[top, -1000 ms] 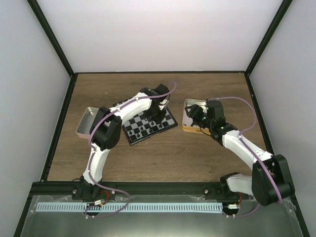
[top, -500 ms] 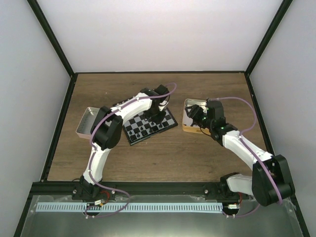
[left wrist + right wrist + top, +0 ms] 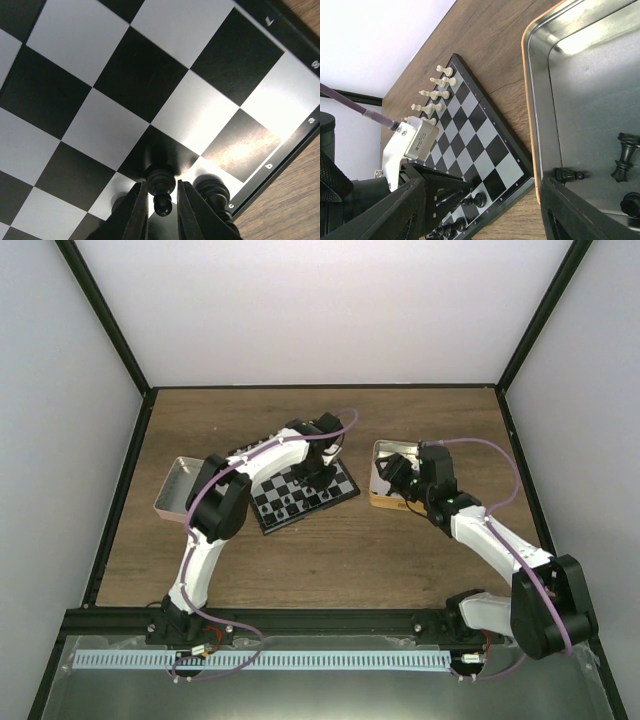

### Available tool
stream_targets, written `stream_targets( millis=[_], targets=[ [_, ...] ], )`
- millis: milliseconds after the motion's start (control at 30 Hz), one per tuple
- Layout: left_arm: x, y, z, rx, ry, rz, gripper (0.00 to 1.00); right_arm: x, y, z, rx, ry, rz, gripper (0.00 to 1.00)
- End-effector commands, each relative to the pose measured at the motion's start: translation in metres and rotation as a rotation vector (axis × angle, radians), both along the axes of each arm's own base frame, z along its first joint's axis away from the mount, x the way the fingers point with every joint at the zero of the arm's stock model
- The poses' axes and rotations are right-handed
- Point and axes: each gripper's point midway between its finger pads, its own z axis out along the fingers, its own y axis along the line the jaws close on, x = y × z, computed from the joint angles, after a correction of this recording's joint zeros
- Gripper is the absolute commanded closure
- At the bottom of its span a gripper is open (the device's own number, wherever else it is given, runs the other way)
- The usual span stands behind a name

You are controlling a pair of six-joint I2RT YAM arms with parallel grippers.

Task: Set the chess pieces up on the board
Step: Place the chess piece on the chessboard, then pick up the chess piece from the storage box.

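1. From above, your left gripper (image 3: 322,474) reaches down onto the right-hand part of the board (image 3: 342,487). The board lies turned at an angle on the wooden table (image 3: 330,570). Your right gripper (image 3: 398,472) hangs over the tan-rimmed tin (image 3: 376,502) just right of the board. A second tin (image 3: 172,490) sits well apart at the left edge of the table. Neither gripper's opening can be read from this height.

2. On your left wrist camera, the two fingers are drawn in narrow on either side of a black pawn (image 3: 160,182). As far as the view shows, they have opened around it and let it go. The pawn stands upright on a black square one row in from the board's lettered rim. Another black piece (image 3: 211,189) stands just beside it, outside the right-hand finger, and a blurred dark shape sits behind the other finger.

3. On your right wrist camera, the fingers are spread wide with nothing between them. Below them, the tin holds loose black pieces (image 3: 623,157): one lies on its side near the wall and the others are partly cut off at the frame's edge. Beyond the tin, white pieces (image 3: 436,94) stand in a row along the board's far edge. Your left gripper's tip meets the pawn near the board's right corner.
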Motion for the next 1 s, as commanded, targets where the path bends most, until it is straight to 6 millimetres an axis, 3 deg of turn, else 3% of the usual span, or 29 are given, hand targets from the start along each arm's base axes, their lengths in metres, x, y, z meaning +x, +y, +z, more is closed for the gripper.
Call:
stream_targets(
  millis=[0,133,467,633,767,867,967],
  targets=[
    [0.012,-0.011,0.01,-0.05,-0.023,0.008,0.8,0.0,-0.002,0.01,0.002,-0.027,0.001,0.36],
    [0.021,-0.009,0.026,-0.052,-0.073,0.029,0.77,0.003,-0.006,0.01,-0.042,-0.039,-0.007,0.36],
    [0.037,0.011,0.106,-0.154,-0.319,0.115,0.66,0.022,-0.035,0.004,-0.334,-0.039,-0.056,0.32],
    [0.028,0.027,0.132,-0.219,-0.445,0.145,0.6,0.047,-0.045,-0.006,-0.434,0.013,-0.103,0.24],
    [0.013,0.042,0.14,-0.254,-0.498,0.165,0.56,0.075,-0.055,-0.014,-0.376,0.089,-0.212,0.22],
    [0.002,0.052,0.15,-0.265,-0.524,0.167,0.56,0.086,-0.069,-0.019,-0.417,0.12,-0.285,0.29],
    [-0.01,0.059,0.163,-0.298,-0.546,0.173,0.54,0.08,-0.09,-0.033,-0.551,0.188,-0.326,0.41]
  ],
)
